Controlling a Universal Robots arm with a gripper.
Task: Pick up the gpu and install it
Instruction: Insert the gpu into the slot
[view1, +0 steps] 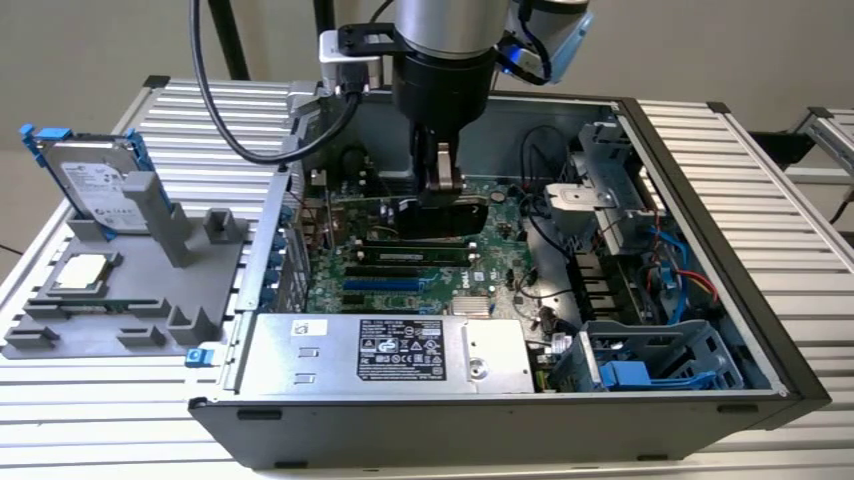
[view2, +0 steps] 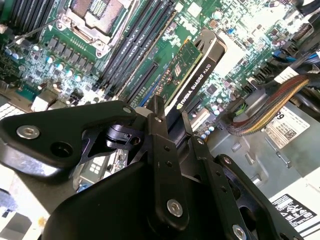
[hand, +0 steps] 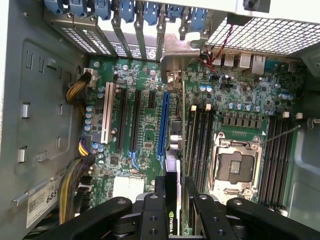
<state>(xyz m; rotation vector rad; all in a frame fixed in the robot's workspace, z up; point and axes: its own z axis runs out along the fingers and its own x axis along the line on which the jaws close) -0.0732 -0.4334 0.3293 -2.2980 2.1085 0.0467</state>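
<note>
Clamped in the gripper (view2: 170, 131), fingers closed on its edge: the gpu (view2: 192, 75), upright, just over the motherboard (hand: 145, 145) beside the blue slot (hand: 162, 125). Farther off, near the case (view1: 694, 150) wall, the empty CPU socket (hand: 235, 165).

gpu (view2: 192, 75) between fingers (view2: 161, 150), above motherboard (hand: 145, 130) inside case (view1: 694, 200)

Both wrist views close above motherboard (hand: 150, 125)
</note>
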